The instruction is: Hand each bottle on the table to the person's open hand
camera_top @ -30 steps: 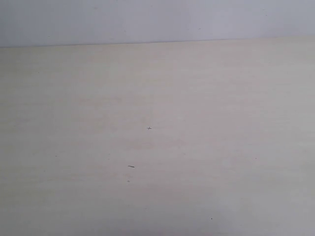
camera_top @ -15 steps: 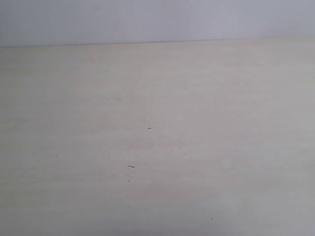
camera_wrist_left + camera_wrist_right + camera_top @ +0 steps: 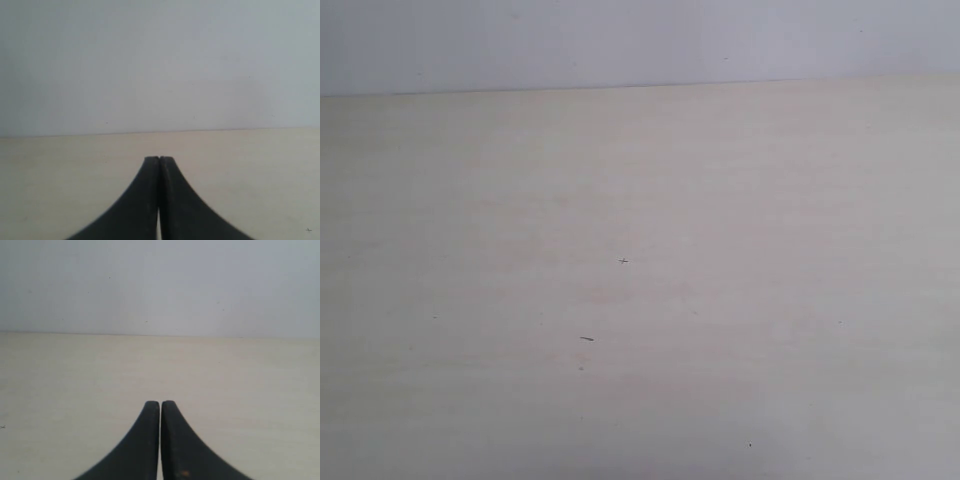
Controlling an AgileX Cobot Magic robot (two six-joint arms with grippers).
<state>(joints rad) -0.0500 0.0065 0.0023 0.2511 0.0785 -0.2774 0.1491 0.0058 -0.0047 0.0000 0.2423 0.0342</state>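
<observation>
A wide pale beige table point(image 3: 740, 200) with a faint wood grain is seen in the exterior view, and its far edge is met by a plain grey-white wall point(image 3: 640, 40). A tiny cross-shaped mark point(image 3: 623, 261) is found near the middle of the tabletop. A short dark dash point(image 3: 586, 338) lies nearer the camera than the cross-shaped mark and slightly to its left. A small dark dot point(image 3: 750, 444) is seen nearer still, to the right of the cross-shaped mark.

The left gripper point(image 3: 159, 159) is shown in the left wrist view. Its two black fingers point(image 3: 145, 200) are pressed together along their length, with nothing clamped between them, and are pointed over the tabletop towards the wall. The right gripper point(image 3: 160, 403) is shown in the right wrist view in the same state: its black fingers are closed against each other, empty, and are aimed across the table at the wall. Neither gripper touches the table. Where the bottles are cannot be told from the three views.
</observation>
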